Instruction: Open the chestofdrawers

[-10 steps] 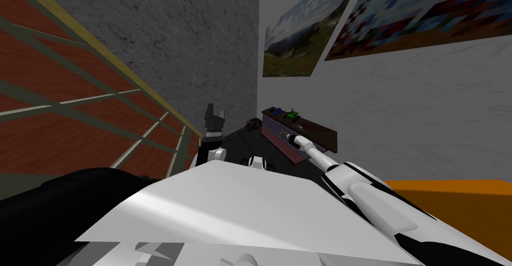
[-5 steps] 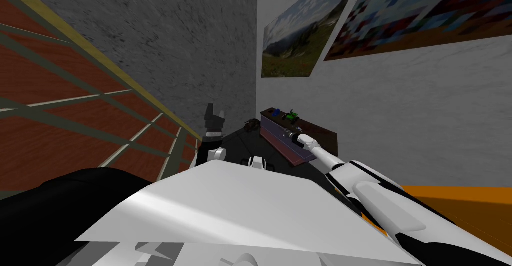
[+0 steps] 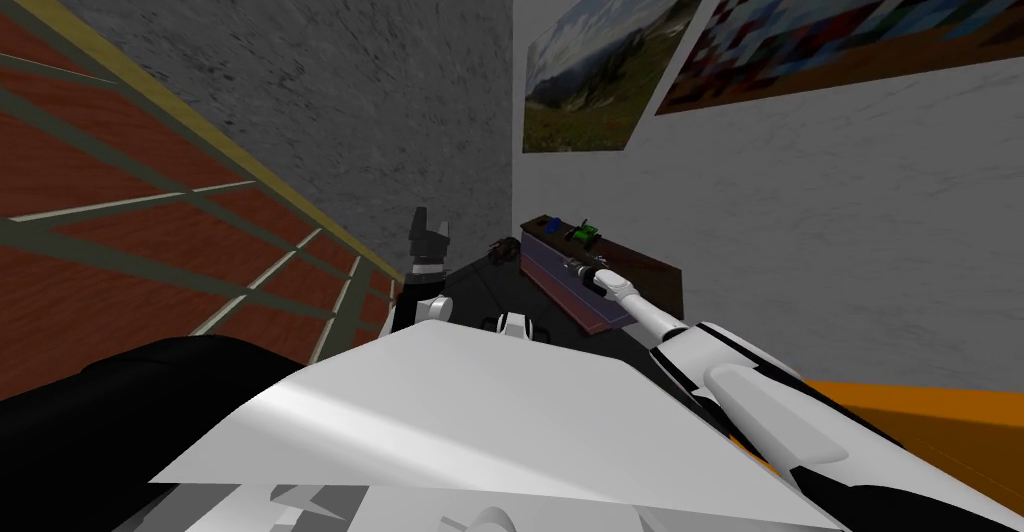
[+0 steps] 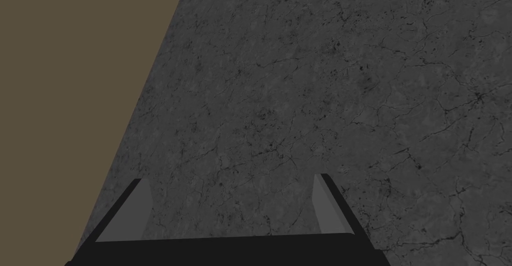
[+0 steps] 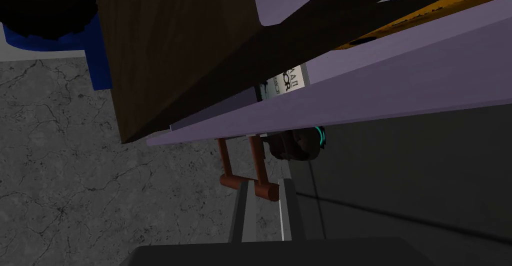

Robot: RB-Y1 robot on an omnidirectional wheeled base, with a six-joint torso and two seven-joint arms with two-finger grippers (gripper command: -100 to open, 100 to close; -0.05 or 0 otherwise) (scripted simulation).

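Grey walls meet in a corner behind the chest of drawers (image 3: 640, 268). The right gripper (image 5: 265, 184) fingers are at the red-brown handle (image 5: 227, 181) of the partly open drawer (image 5: 380, 90). The left gripper (image 4: 231, 178) fingers stand apart, empty.

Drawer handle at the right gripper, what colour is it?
Reddish brown; the handle shows best in the right wrist view.

The dark-wood chest of drawers (image 3: 652, 274) stands against the wall (image 3: 850, 256), its lilac drawer (image 5: 375, 98) with red-brown handle (image 5: 225, 180) pulled partly out.
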